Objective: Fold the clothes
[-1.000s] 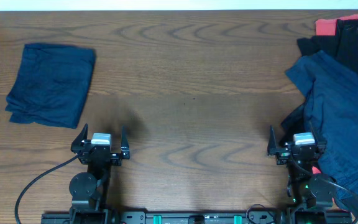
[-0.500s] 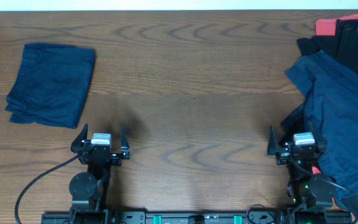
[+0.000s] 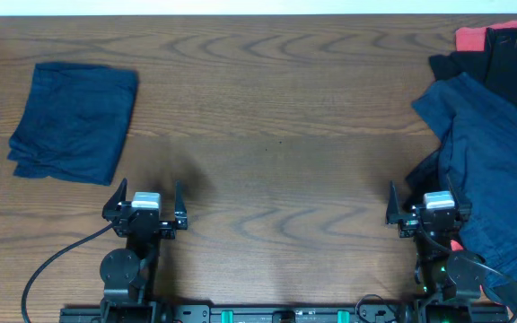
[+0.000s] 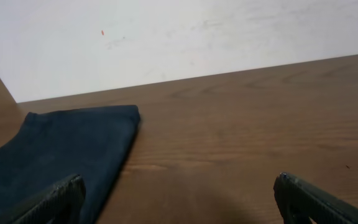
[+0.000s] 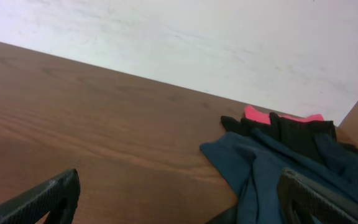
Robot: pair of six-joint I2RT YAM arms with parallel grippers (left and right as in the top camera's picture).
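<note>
A folded navy garment [image 3: 74, 121] lies flat at the far left of the table; it also shows in the left wrist view [image 4: 61, 155]. A loose heap of clothes sits at the right edge: rumpled navy cloth [image 3: 492, 166], black pieces [image 3: 501, 67] and a coral-red piece [image 3: 474, 36]. The heap shows in the right wrist view [image 5: 278, 162]. My left gripper [image 3: 146, 202] is open and empty near the front edge, short of the folded garment. My right gripper [image 3: 424, 205] is open and empty, its right finger at the edge of the navy heap.
The wooden table [image 3: 276, 135] spans the view, with bare wood between the folded garment and the heap. A white wall [image 4: 166, 37] rises behind the far edge. A black cable [image 3: 52, 260] runs from the left arm's base at the front.
</note>
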